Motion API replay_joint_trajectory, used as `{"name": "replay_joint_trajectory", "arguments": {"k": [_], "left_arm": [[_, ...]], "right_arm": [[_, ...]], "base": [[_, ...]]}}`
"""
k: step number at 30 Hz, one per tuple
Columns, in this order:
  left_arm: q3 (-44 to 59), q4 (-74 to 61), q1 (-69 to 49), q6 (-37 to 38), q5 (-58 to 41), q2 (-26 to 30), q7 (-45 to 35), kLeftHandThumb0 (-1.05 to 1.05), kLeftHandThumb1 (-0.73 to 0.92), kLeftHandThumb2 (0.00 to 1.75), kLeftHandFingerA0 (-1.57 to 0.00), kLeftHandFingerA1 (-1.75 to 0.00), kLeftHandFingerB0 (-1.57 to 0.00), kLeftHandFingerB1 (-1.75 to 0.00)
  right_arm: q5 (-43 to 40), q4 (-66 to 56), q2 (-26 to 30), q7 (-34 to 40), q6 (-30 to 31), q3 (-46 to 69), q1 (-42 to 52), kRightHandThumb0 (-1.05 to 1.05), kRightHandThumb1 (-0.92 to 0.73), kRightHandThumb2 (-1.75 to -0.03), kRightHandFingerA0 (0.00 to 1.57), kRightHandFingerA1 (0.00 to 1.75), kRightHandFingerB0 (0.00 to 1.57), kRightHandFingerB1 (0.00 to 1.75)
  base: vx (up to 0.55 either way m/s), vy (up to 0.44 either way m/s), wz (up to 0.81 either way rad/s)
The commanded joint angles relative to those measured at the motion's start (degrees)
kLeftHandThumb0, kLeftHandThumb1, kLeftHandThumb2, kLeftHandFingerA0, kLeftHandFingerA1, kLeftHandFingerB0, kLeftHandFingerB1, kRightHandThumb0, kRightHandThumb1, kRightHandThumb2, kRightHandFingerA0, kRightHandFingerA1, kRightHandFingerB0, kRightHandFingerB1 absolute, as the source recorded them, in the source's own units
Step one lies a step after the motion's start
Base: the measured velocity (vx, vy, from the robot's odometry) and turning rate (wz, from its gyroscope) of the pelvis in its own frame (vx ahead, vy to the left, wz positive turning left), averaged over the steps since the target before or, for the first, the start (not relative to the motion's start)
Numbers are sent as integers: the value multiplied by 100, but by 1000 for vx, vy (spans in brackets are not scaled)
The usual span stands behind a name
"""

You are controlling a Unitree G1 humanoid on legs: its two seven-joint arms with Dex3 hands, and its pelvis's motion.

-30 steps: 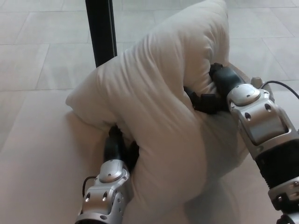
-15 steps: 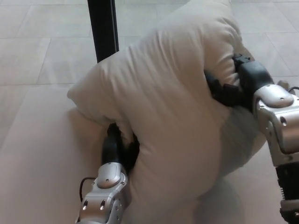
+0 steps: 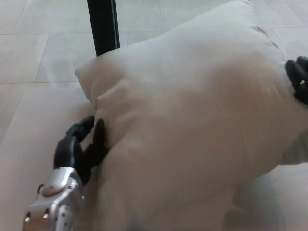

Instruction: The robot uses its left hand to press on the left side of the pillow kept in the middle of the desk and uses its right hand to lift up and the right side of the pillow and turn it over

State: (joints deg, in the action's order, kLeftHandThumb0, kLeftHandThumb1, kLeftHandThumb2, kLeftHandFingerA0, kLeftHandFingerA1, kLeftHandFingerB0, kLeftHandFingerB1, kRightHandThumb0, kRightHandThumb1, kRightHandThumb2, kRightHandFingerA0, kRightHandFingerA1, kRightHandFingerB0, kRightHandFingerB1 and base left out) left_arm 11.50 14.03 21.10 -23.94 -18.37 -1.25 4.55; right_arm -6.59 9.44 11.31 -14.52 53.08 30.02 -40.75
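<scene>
I see pillow (image 3: 192, 120) now flopped flat; left hand (image 3: 79, 149) out, fingers spread at lower left; right hand (image 3: 299, 79) barely visible, grip unclear.

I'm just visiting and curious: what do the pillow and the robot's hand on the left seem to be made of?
The pillow looks like soft matte off-white fabric over loose filling: it dents and creases. The left hand seems to be black matte plastic or rubber, with a shiny silvery wrist shell, maybe metal.

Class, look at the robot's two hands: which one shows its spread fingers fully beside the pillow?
The left hand, at lower left: its black fingers show spread against the white pillow. The right hand is cut off by the picture's right edge.
</scene>
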Motion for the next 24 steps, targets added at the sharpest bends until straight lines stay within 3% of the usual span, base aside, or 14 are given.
{"name": "replay_joint_trajectory", "arguments": {"k": [1, 3, 4, 5, 9, 10, 11, 12, 17, 18, 19, 20, 21, 24], "left_arm": [[1016, -522, -502, -1241, -1342, 1206, -1407, -72, 60, 94, -25, -63, -16, -48], [1389, -445, -601, -1209, -1546, 1395, -1507, -71, 77, 63, -34, -78, -21, -38], [1742, -403, -647, -1265, -1703, 1585, -1465, -74, 59, 96, -41, -74, -19, -49], [1894, -386, -678, -1281, -1752, 1649, -1437, -75, 69, 61, -41, -75, -30, -44], [2354, -250, -904, -1288, -1912, 1990, -1689, -76, 73, 61, -39, -81, -30, -44], [2504, -184, -978, -1302, -2009, 2069, -1797, -75, 70, 61, -39, -78, -30, -45], [2756, -67, -1191, -1282, -2032, 2249, -1875, -75, 68, 60, -35, -68, -31, -43], [2900, -28, -1259, -1337, -2078, 2318, -1838, -74, 67, 60, -43, -71, -36, -43], [3683, 341, -1725, -1090, -2221, 2680, -2042, -82, 60, 59, -51, -75, -46, -51], [3770, 354, -1816, -1052, -2186, 2713, -1987, -86, 46, 93, -65, -74, -50, -61], [3901, 347, -1975, -1006, -2180, 2759, -2013, -87, 62, 59, -66, -73, -53, -54], [4055, 402, -2086, -933, -2171, 2765, -1943, -90, 57, 58, -69, -71, -58, -57], [4159, 480, -2164, -861, -2176, 2759, -1947, -92, 55, 57, -59, -80, -57, -63], [4482, 807, -2443, -659, -2215, 2729, -2058, -105, 25, 87, -73, -85, -66, -72]], "right_arm": [[-1471, -121, 1140, -1348, 787, 1103, 543, -75, -49, -90, 3, 38, 8, 34], [-1554, -65, 1473, -1637, 615, 1258, 811, -74, -52, -91, 1, 37, 7, 26], [-1553, 6, 1688, -1602, 496, 1566, 959, -77, -51, -90, 3, 40, 8, 30], [-1586, 65, 1809, -1634, 474, 1693, 1038, -73, -51, -92, 2, 36, 5, 27], [-1630, 331, 2280, -1714, 267, 2141, 1366, -74, -53, -92, 4, 40, 3, 23], [-1663, 394, 2375, -1703, 246, 2295, 1449, -70, -69, -62, 8, 40, 8, 20], [-1683, 637, 2668, -1817, 96, 2651, 1735, -38, -36, -97, 5, 54, 0, 50], [-1638, 782, 2813, -1892, -54, 2728, 1887, -75, -65, -60, 15, 52, 17, 33], [-1744, 1550, 3576, -1967, -65, 3749, 2756, -74, -63, -60, 11, 50, 17, 32], [-1778, 1710, 3634, -1971, -141, 3917, 2879, -73, -64, -59, 11, 51, 18, 32], [-1772, 1923, 3672, -1907, -339, 4113, 3038, -72, -66, -60, 12, 49, 21, 32], [-1787, 2121, 3676, -1868, -542, 4317, 3219, -75, -52, -87, 12, 55, 14, 43], [-1803, 2263, 3679, -1810, -659, 4446, 3335, -73, -67, -61, 16, 50, 22, 33], [-1941, 2377, 3406, -1549, -781, 4908, 3754, -73, -67, -61, 19, 54, 24, 35]], "base": [[0, 0, 0], [0, 0, 0], [0, 0, 0], [0, 0, 0], [0, 0, 0], [0, 0, 0], [0, 0, 0], [0, 0, 0], [0, 0, 0], [0, 0, 0], [0, 0, 0], [0, 0, 0], [0, 0, 0], [0, 0, 0]]}}
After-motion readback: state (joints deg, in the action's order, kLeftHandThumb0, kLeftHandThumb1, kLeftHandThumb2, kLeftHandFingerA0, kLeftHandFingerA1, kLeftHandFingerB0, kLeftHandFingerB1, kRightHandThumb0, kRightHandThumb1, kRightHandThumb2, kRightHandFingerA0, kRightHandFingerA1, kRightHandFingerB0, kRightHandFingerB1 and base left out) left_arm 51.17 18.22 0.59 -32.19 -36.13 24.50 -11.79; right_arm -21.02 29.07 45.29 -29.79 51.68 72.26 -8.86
